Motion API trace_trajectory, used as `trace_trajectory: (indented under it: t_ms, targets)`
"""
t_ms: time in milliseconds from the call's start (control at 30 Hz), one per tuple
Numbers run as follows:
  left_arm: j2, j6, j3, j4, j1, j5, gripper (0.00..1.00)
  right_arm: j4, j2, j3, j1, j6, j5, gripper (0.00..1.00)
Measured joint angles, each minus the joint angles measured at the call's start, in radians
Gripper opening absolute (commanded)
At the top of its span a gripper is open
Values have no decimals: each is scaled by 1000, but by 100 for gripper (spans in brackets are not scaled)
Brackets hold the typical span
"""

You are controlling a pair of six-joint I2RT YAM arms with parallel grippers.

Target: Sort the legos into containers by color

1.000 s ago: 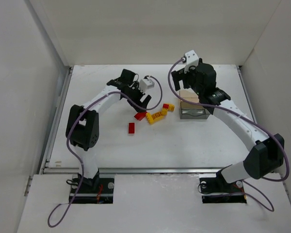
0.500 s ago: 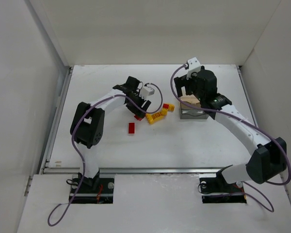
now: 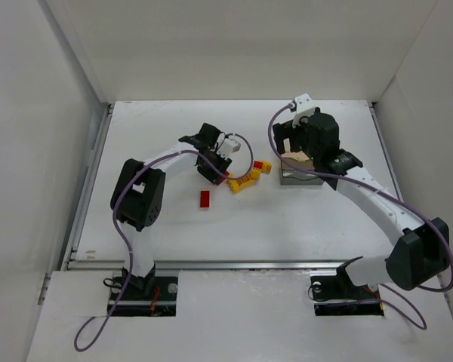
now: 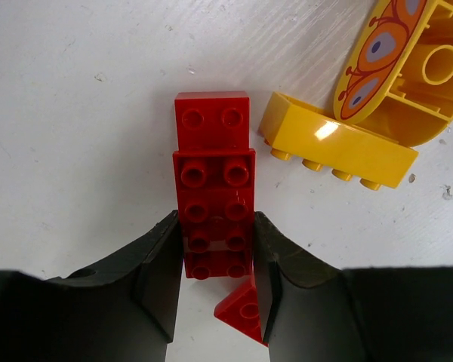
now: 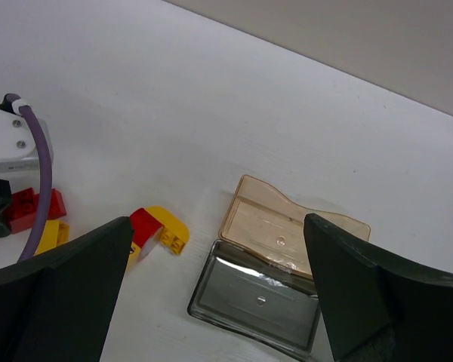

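Observation:
My left gripper (image 4: 215,240) is shut on a long red lego (image 4: 214,173) lying flat on the table, its fingers pressing both long sides. A small red piece (image 4: 243,311) lies under the right finger. A yellow brick (image 4: 340,147) and a curved yellow printed piece (image 4: 408,68) lie just to the right. From above, the left gripper (image 3: 215,172) sits at the pile's left end, with one red lego (image 3: 204,199) apart. My right gripper (image 5: 217,222) hangs open above the tan container (image 5: 287,230) and the clear container (image 5: 257,302), both empty.
A red-and-yellow lego (image 5: 155,226) lies left of the trays. Yellow legos (image 3: 244,181) lie between the left gripper and the trays (image 3: 300,178). White walls enclose the table on the left, back and right.
The left gripper has come down over the red lego at the pile's left end and closed on it. The right gripper has shifted slightly above the trays, still open.

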State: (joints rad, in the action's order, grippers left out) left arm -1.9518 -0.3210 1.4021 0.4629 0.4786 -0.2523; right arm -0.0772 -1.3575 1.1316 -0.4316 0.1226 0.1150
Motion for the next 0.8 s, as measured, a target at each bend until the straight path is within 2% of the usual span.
trace_trajectory:
  t_ms: [233,333,567,700,800]
  targets:
    - [4,19,8,17,-14,-4,0,-1,9,-3,5,-13,-56,100]
    - [21,30,54,50,-69,-71,0,-1,17,-3,14,-15,-107,100]
    - [149,34,243,50,-263,-349,0,-8,23,40,35,-34,-224,100]
    - [222,27,312,35,-262,-540,0,-5,0,141,40,-72,-407,100]
    - [240,43,351,18,-240,-677,0,60,-35,207,44,-137,-555,100]
